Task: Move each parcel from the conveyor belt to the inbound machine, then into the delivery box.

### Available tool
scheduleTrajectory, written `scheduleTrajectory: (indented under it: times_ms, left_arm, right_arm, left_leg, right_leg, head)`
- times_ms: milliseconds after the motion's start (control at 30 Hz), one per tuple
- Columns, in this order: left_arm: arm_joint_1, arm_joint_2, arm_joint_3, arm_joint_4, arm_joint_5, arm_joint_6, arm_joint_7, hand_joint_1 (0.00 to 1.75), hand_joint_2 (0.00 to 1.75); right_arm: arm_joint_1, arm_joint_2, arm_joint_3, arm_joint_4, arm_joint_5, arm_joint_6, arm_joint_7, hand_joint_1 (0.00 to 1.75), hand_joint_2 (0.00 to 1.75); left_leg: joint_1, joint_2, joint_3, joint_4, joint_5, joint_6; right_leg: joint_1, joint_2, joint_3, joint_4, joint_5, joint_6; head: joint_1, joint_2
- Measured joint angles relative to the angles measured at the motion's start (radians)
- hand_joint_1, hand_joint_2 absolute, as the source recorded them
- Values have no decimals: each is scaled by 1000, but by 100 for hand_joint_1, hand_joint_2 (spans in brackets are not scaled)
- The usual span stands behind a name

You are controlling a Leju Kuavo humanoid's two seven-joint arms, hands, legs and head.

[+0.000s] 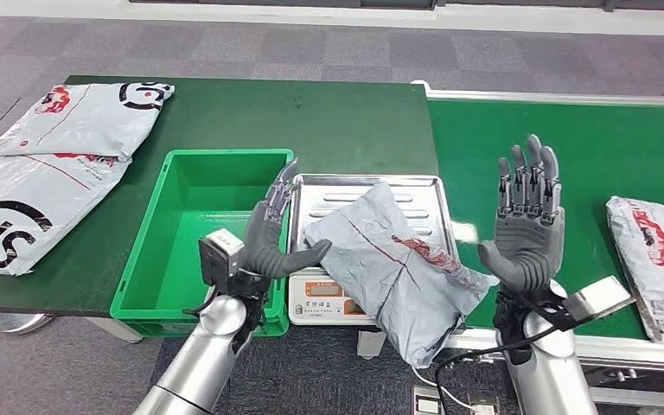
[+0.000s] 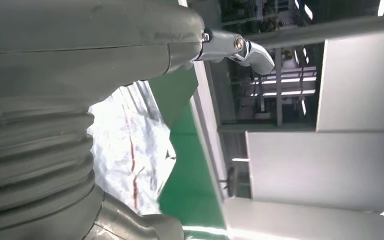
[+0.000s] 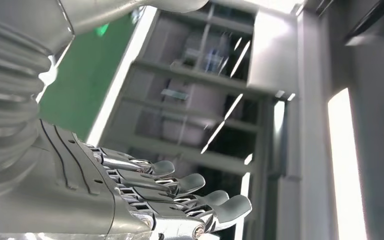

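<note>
Left robot hand [image 1: 268, 238] sits lower centre of the frame, fingers spread, holding nothing, thumb tip just beside or touching the near edge of the grey parcel [image 1: 398, 268]; cannot tell which. Right robot hand [image 1: 527, 225] is raised at centre right, palm facing the camera, fingers wide apart, also holding nothing. That parcel lies crumpled across the inbound machine [image 1: 337, 298] (a scale with a steel tray), its lower end hanging off the front edge toward the floor. Green delivery box [image 1: 151, 277] sits just left of the scale, nothing visible in it. Another parcel [image 1: 657, 259] waits on the conveyor belt [image 1: 571, 138] at right; two more bags [image 1: 47, 164] lie on the dark green surface [image 1: 311, 112] at upper left. Judged step: weighed, next goes into the box. Risk: overhang means a one-sided nudge could tip the bag off the front; slick wrinkled plastic may slip through open fingers.
</note>
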Motion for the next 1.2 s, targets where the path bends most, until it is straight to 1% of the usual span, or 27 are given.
scheduleTrajectory:
  times_ms: [67,200,267,333,367,500,600,700,767,867,933,1033,1067,1167,1200]
  left_arm:
    - [-22,-7,-27,28,-26,21,0,0,175]
    - [-65,-33,-80,99,-69,54,0,0,175]
    - [-106,-52,-106,166,-105,73,2,0,175]
    - [-151,-77,-141,242,-150,80,22,0,175]
    - [-170,-88,-161,273,-171,75,46,0,175]
    - [-223,-110,-273,372,-206,25,199,0,175]
    - [-248,-112,-370,411,-177,-16,293,0,175]
    - [-261,-112,-468,442,-141,-60,365,0,175]
    - [-266,-112,-519,456,-123,-85,410,0,175]
    - [-280,-112,-588,479,-108,-118,502,0,175]
    - [-292,-112,-628,492,-103,-125,536,0,175]
    - [-305,-111,-667,510,-91,-116,548,0,175]
    - [-309,-111,-676,516,-89,-110,550,3,175]
    - [-316,-111,-699,529,-84,-91,552,134,175]
    - [-317,-111,-703,533,-77,-81,551,175,175]
  right_arm:
    - [-2,2,2,-32,11,24,0,0,175]
    - [-7,6,11,-73,22,35,0,0,175]
    - [-17,6,23,-87,21,36,0,0,175]
    - [-32,9,36,-99,18,42,0,0,175]
    - [-38,11,41,-103,16,48,0,0,175]
    - [-50,15,45,-118,11,68,0,0,175]
    - [-50,15,46,-129,12,70,0,0,175]
    - [-41,15,46,-141,16,69,0,0,175]
    - [-35,15,46,-147,21,65,0,0,175]
    - [-20,15,46,-154,32,57,0,0,175]
    - [-9,15,46,-159,37,53,0,0,175]
    - [6,14,46,-165,42,50,0,0,175]
    - [11,14,46,-167,44,50,0,0,175]
    - [23,14,46,-173,48,48,0,0,175]
    - [26,14,46,-175,50,47,0,0,175]
  left_leg:
    - [0,0,0,0,0,0]
    - [0,0,0,0,0,0]
    - [0,-1,0,0,0,1]
    - [0,-1,0,0,0,1]
    - [0,-1,0,0,0,1]
    - [-1,0,1,0,0,1]
    - [-1,0,1,0,0,0]
    - [0,0,1,0,0,0]
    - [0,0,1,0,0,0]
    - [0,-1,1,0,0,0]
    - [0,-1,1,0,0,0]
    - [0,-1,2,0,0,1]
    - [0,0,3,0,0,1]
    - [0,0,4,0,0,1]
    - [0,0,4,0,0,1]
  right_leg:
    - [0,0,0,0,0,0]
    - [0,0,1,0,0,0]
    - [0,-1,1,0,1,1]
    - [0,-1,1,0,1,1]
    - [0,-1,1,0,1,1]
    - [0,0,1,0,1,1]
    - [0,0,1,0,1,1]
    - [0,0,1,0,1,1]
    - [0,0,1,0,1,1]
    - [0,0,1,0,0,1]
    - [0,-1,2,0,0,1]
    - [0,-1,3,0,0,1]
    - [0,-1,4,0,0,1]
    - [0,0,5,0,0,1]
    - [0,0,5,0,0,1]
  head:
    - [0,0]
    - [0,0]
    - [0,0]
    - [0,0]
    - [0,0]
    - [0,0]
    - [0,0]
    - [0,0]
    - [0,0]
    - [0,0]
    - [0,0]
    - [0,0]
    - [0,0]
    - [0,0]
    - [0,0]
